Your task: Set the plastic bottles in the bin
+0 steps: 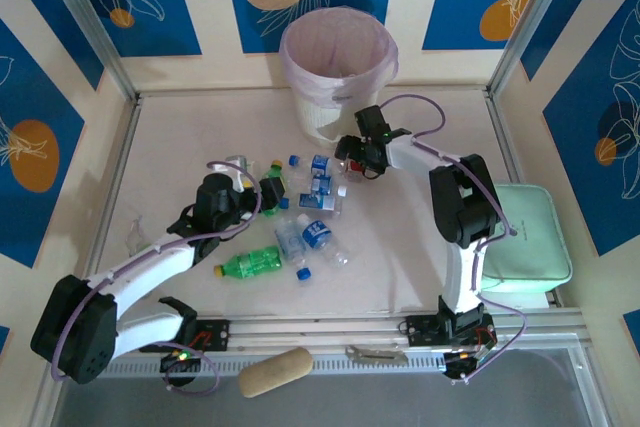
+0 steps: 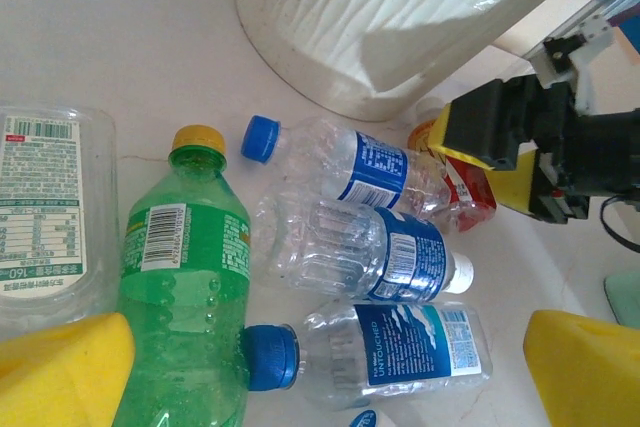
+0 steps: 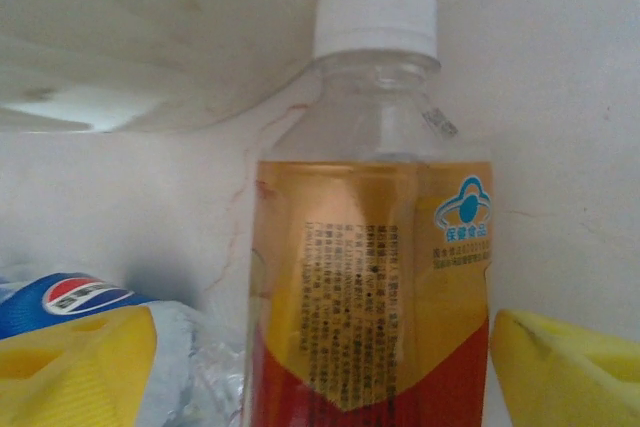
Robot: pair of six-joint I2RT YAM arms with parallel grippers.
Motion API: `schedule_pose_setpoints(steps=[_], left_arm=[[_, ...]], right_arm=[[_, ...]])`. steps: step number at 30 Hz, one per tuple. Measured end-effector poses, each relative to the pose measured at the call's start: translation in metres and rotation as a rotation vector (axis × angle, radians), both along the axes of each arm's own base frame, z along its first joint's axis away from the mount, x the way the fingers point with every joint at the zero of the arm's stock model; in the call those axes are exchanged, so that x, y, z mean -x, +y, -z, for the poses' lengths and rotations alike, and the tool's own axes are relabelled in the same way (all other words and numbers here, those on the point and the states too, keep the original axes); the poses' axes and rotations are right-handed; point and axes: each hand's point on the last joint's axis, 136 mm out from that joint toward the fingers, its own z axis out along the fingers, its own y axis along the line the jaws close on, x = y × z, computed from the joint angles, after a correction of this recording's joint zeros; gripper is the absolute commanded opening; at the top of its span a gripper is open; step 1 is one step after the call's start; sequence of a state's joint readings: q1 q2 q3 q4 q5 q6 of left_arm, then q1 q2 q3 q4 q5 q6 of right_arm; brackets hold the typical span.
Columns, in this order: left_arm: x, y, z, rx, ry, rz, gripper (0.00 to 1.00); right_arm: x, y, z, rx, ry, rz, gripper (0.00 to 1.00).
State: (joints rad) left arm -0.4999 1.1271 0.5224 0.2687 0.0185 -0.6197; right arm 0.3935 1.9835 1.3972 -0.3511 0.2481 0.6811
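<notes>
Plastic bottles (image 1: 305, 209) lie in a loose cluster on the table (image 1: 180, 137) between the two arms, just in front of the bin (image 1: 338, 72). The bin stands upright at the far side, its pale pink liner folded over the rim. A lone green bottle (image 1: 250, 263) lies on its side at the near edge of the cluster.

From the left wrist, a yellow-capped bottle (image 2: 185, 287) of green plastic lies beside three clear bottles (image 2: 372, 252) with blue labels, set side by side. Two of these have blue caps and one a white cap. A clear container (image 2: 45, 212) with a white printed label lies on the other side of the green one. The left gripper (image 2: 322, 357) hovers over this group with its jaws spread wide and nothing between its yellow pads (image 2: 60, 372).

The right gripper (image 3: 322, 347) is down near the foot of the bin, over an amber bottle (image 3: 375, 247) with a white cap and a yellow and red label. Its jaws are parted and straddle the bottle without clamping it. One pad stands clearly apart from the bottle. The other is just beside it, and the close view does not show whether it touches. A Pepsi-labelled bottle (image 3: 90, 307) lies just beside the amber one.

A pale green tray (image 1: 522, 237) sits at the right edge of the table. A tan roll (image 1: 275, 371) lies in front of the arm bases.
</notes>
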Motion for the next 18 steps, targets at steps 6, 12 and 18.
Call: schedule_pose_setpoints(steps=[6,12,18], left_arm=[[0.003,0.001,0.002,0.001,0.003,0.003,1.00],[0.004,0.002,0.004,-0.002,0.008,0.002,1.00],[0.003,0.001,0.008,-0.006,0.020,0.003,1.00]], right_arm=[[0.004,-0.003,0.010,0.026,0.030,0.006,0.82],[0.006,-0.006,0.011,0.030,0.041,0.016,0.74],[0.006,-0.010,0.013,0.032,0.045,0.023,0.70]])
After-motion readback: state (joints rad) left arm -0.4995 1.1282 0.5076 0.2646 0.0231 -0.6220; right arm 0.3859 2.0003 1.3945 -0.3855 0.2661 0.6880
